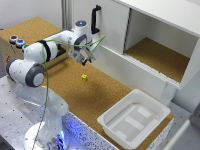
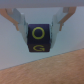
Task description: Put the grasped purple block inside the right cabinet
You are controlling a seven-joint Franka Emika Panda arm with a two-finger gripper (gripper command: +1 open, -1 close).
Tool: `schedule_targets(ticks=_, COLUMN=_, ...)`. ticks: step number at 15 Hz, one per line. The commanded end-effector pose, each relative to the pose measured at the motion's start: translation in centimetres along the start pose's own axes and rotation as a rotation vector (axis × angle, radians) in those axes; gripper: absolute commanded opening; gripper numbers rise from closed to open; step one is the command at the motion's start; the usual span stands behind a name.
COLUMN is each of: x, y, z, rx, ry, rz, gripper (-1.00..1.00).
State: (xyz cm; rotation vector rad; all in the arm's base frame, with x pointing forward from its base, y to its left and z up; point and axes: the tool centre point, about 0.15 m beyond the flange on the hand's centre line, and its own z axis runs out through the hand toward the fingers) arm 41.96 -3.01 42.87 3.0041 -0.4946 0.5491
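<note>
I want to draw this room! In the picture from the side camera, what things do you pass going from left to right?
Box with buttons → robot arm → yellow-green cube → white plastic tub → right cabinet.

This is a robotics lab test cell rather than a lived-in room. A white Franka Panda arm (image 1: 40, 57) is bolted to a perforated metal breadboard plate (image 1: 12, 107) with a blue-lit base, green cabling runs along its links, and a control box with coloured push buttons (image 1: 16, 41) sits beside it. The furnishings are a mock-up: a cork-covered worktop (image 1: 75, 92), a plain white cabinet (image 1: 160, 50) with a cork floor, a white plastic tub (image 1: 134, 119) and a small yellow-green cube (image 1: 84, 77).
</note>
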Motion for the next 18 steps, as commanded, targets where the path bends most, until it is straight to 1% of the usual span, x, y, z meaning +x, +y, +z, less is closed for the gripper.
schedule_targets(ticks=1, x=5.6, y=9.3, z=-0.8, rx=-0.053, ry=0.01, rz=0.082, gripper=-1.0)
schedule_targets(ticks=2, x=7.3, y=10.8, z=-1.1, rx=-0.053, ry=0.032, rz=0.084, gripper=-1.0)
schedule_targets(ticks=3, x=9.2, y=12.5, z=-1.5, rx=-0.041, ry=0.053, rz=0.093, gripper=-1.0)
schedule_targets(ticks=4, x=11.1, y=13.5, z=-1.5, rx=-0.017, ry=0.072, rz=0.086, gripper=-1.0)
schedule_targets(ticks=6, x=14.7, y=14.6, z=-1.3, rx=0.007, ry=0.103, rz=0.032, gripper=-1.0)
schedule_targets(ticks=7, x=16.7, y=14.9, z=-0.7, rx=0.039, ry=0.107, rz=0.006, gripper=-1.0)
schedule_targets(ticks=8, x=18.4, y=14.9, z=0.1, rx=0.073, ry=0.099, rz=-0.019, gripper=-1.0)
schedule_targets(ticks=10, x=21.6, y=13.8, z=1.4, rx=0.095, ry=0.094, rz=-0.075, gripper=-1.0)
schedule_targets(ticks=13, x=25.4, y=11.0, z=1.4, rx=0.124, ry=0.128, rz=-0.17, gripper=-1.0)
schedule_targets(ticks=16, x=27.6, y=9.3, z=1.6, rx=0.131, ry=0.16, rz=-0.216, gripper=-1.0)
schedule_targets(ticks=18, x=28.4, y=9.2, z=2.5, rx=0.118, ry=0.153, rz=-0.219, gripper=-1.0)
